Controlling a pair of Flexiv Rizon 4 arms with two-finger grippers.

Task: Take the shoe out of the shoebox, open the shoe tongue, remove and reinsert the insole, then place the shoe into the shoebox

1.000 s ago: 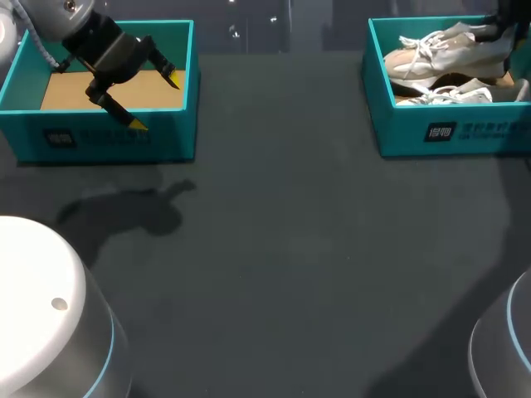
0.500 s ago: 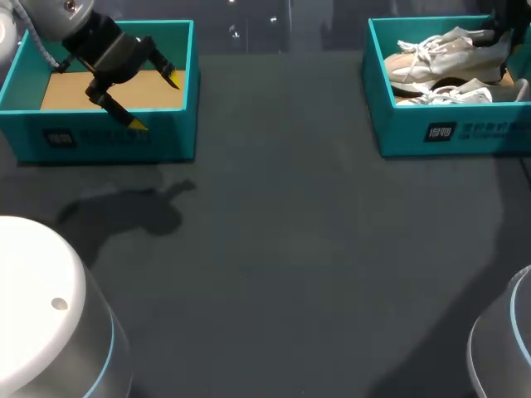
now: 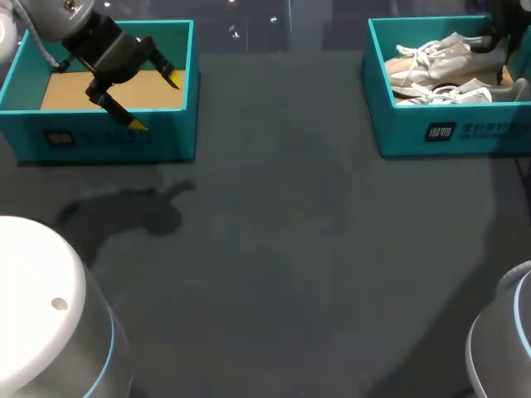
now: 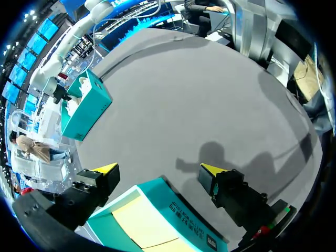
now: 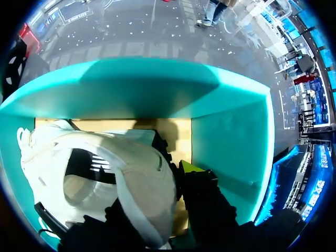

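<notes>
Heel grasp in the shoebox point(image 3: 452, 133)
Right hand point(image 3: 496, 31) clenches the shoe point(image 5: 105, 173) by its heel, likely the firmest edge to lift by; the shoe lies inside its box (a second shoe point(image 3: 465, 91) beside it). Left hand point(image 3: 156, 102) hangs released above the other box point(image 3: 108, 141), out of the way.

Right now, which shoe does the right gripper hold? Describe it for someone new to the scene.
Go to the teal shoebox at the table's far right, holding two pale shoes. It is the far shoe, along the back wall, its heel in the right gripper; the near shoe lies free.
</notes>
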